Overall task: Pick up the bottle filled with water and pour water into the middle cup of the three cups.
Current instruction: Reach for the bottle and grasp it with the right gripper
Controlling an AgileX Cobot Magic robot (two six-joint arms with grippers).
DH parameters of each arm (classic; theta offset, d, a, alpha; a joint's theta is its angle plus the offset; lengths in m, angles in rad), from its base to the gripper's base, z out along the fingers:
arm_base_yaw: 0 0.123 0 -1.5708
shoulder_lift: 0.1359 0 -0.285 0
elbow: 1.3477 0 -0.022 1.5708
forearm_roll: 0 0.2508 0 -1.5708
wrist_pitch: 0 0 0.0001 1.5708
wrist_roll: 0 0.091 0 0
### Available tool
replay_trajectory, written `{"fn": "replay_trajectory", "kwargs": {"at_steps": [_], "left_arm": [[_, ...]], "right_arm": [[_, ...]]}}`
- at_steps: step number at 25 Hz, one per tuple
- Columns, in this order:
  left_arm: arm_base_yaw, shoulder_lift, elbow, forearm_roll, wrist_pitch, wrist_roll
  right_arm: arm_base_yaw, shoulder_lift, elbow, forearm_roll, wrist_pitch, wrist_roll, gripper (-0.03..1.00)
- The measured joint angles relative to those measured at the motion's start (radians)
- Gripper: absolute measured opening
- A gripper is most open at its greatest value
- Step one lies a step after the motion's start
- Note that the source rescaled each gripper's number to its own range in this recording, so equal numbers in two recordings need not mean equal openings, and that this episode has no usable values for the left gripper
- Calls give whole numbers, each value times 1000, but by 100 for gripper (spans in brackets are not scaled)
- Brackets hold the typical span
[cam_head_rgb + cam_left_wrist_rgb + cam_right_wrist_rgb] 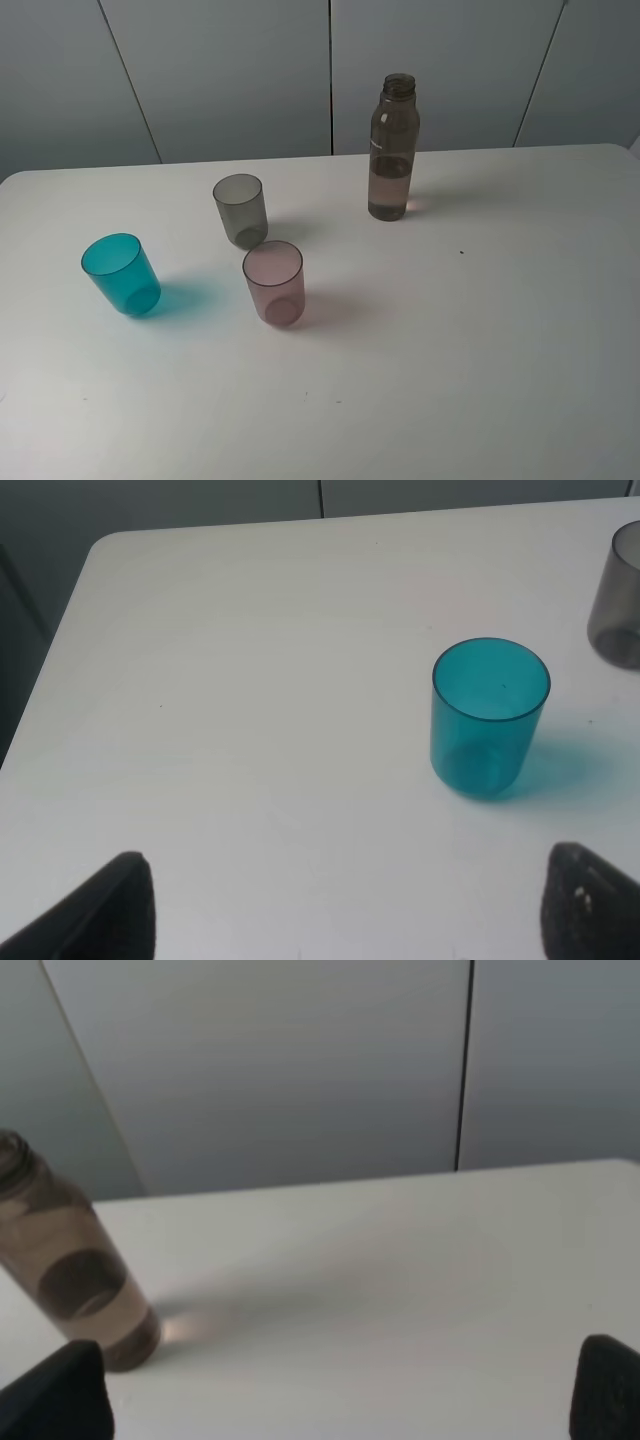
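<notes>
The bottle (393, 150) is seen standing upright and uncapped toward the back of the table (480, 360), on the right arm's side. It is roughly half filled with water (388, 192) and is well apart from the cups and untouched. Its place seems chosen so that it can be reached by the right gripper (330, 1405), whose fingers are spread wide with nothing between them; the bottle lies off to one side of them. The grey cup (240, 210), judged to be the middle one, is set upright and appears empty. It is near the pink cup (273, 282), with the teal cup (121, 274) farther left. The left gripper (345, 925) is likewise held spread and empty, short of the teal cup. One bottle, three cups and two grippers are counted
</notes>
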Motion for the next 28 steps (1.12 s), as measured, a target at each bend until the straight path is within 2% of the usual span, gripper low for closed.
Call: {"fn": "replay_trajectory", "kwargs": {"at_steps": [5, 8, 19, 24, 28], "left_arm": [[0, 0, 0, 0, 0, 0], [0, 0, 0, 0, 0, 0], [0, 0, 0, 0, 0, 0], [0, 0, 0, 0, 0, 0], [0, 0, 0, 0, 0, 0]], "right_arm": [[141, 152, -1, 15, -29, -45, 97], [207, 261, -1, 17, -92, -61, 97], [224, 651, 16, 9, -362, -64, 94], [232, 794, 29, -67, -524, -53, 94], [250, 883, 45, -183, -655, 21, 94]]}}
